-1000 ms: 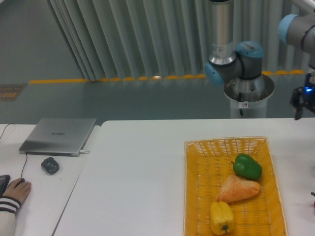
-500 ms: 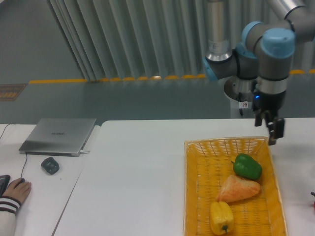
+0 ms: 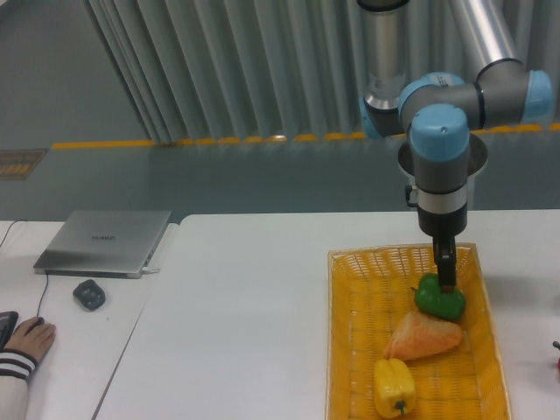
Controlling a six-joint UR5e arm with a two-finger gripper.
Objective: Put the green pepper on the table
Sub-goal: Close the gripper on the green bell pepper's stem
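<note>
Now the gripper (image 3: 446, 278) hangs at the right of the frame, its tip touching the top of the pepper (image 3: 439, 299); whether the jaws are released or clenched cannot be told. Pepper lies in the basket (image 3: 350, 350) on the worktop (image 3: 245, 315), above the bread (image 3: 423, 337).

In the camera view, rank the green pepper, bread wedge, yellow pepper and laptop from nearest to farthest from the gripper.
1. green pepper, directly under the gripper, in the basket
2. bread wedge, mid-basket
3. yellow pepper, basket's near end
4. laptop, far left of the view
</note>
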